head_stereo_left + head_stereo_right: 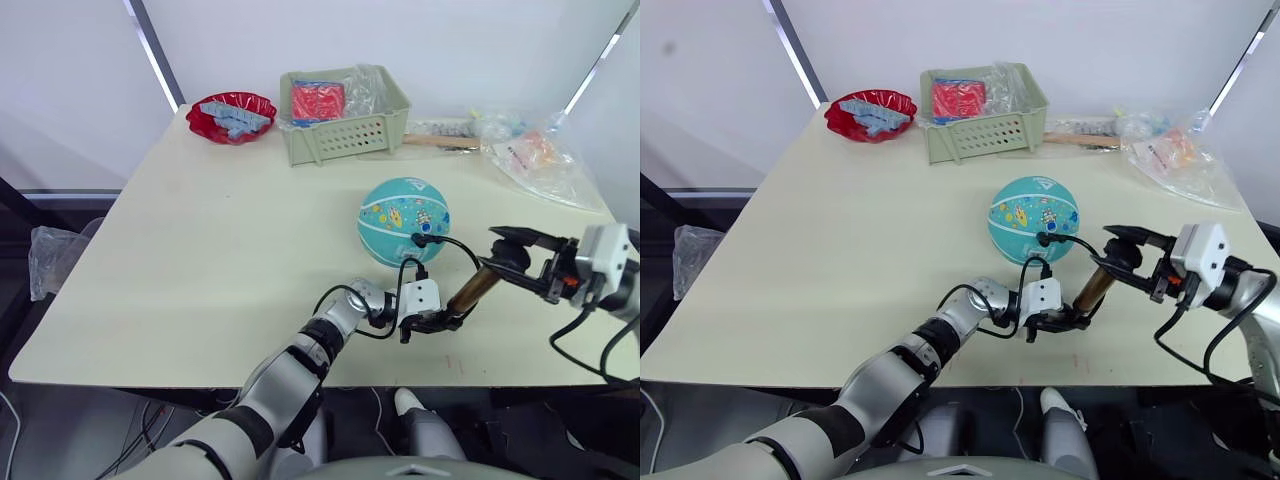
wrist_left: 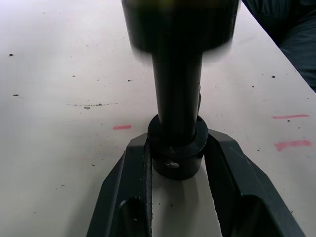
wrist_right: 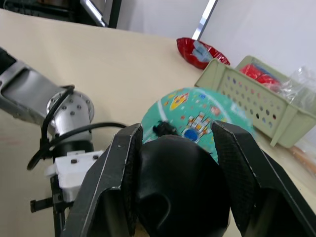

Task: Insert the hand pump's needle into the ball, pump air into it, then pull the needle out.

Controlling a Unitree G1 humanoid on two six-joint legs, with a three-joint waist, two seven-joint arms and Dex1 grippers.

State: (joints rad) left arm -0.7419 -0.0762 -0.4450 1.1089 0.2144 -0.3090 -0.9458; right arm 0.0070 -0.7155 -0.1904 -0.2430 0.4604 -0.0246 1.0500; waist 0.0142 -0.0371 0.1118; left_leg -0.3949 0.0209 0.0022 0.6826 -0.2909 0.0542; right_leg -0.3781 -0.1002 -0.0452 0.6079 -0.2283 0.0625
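Observation:
The teal ball (image 1: 403, 220) rests on the table (image 1: 200, 260), right of centre. The hand pump (image 1: 477, 290) stands tilted just in front of it, bronze barrel leaning right. My left gripper (image 2: 177, 144) is shut on the pump's black lower end cap, low on the table. Above it, my right gripper (image 3: 177, 131) is shut on the black handle at the top. The thin black hose (image 1: 455, 247) curves from the pump to a small black fitting (image 1: 421, 240) pressed against the ball's near side. The needle itself is hidden at that fitting.
At the back stand a green basket (image 1: 345, 120) holding red packets and a red bowl (image 1: 231, 115) to its left. Clear plastic bags (image 1: 540, 150) and a wooden stick (image 1: 440, 142) lie back right. The table's front edge runs close below the pump.

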